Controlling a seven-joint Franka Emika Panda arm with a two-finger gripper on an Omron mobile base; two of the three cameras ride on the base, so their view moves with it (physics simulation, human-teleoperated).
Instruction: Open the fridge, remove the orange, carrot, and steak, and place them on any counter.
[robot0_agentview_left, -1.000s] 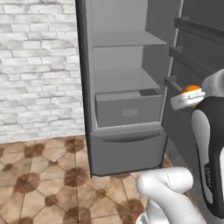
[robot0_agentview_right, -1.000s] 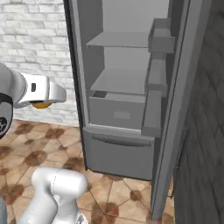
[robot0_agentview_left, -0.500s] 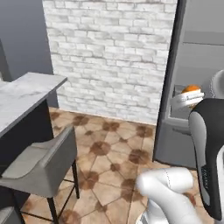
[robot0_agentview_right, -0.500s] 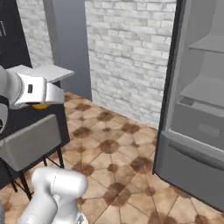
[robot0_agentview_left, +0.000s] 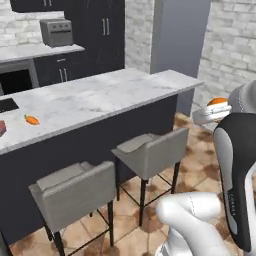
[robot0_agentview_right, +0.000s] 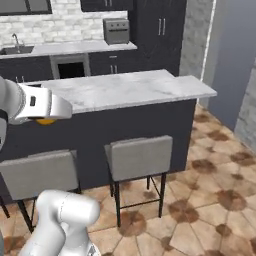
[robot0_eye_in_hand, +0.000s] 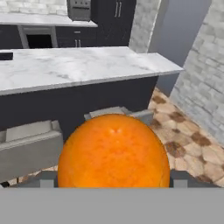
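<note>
I am facing the long marble counter (robot0_agentview_left: 105, 95) of the island, with two grey stools (robot0_agentview_left: 150, 150) tucked against its dark base between me and the top. On that counter, far to my left, the carrot (robot0_agentview_left: 32, 120) is lying beside the steak (robot0_agentview_left: 2, 126), which is showing at the picture's edge. My pincer (robot0_agentview_left: 212, 112) is clamped wide around the orange (robot0_eye_in_hand: 113, 153), which is bulging between the jaws and showing my fingertips on either side. I am judging the main risk to be the round fruit: set down with any sideways push, it could roll along the smooth marble and off the edge. The stools could also catch my arm if I am reaching in low over them.
</note>
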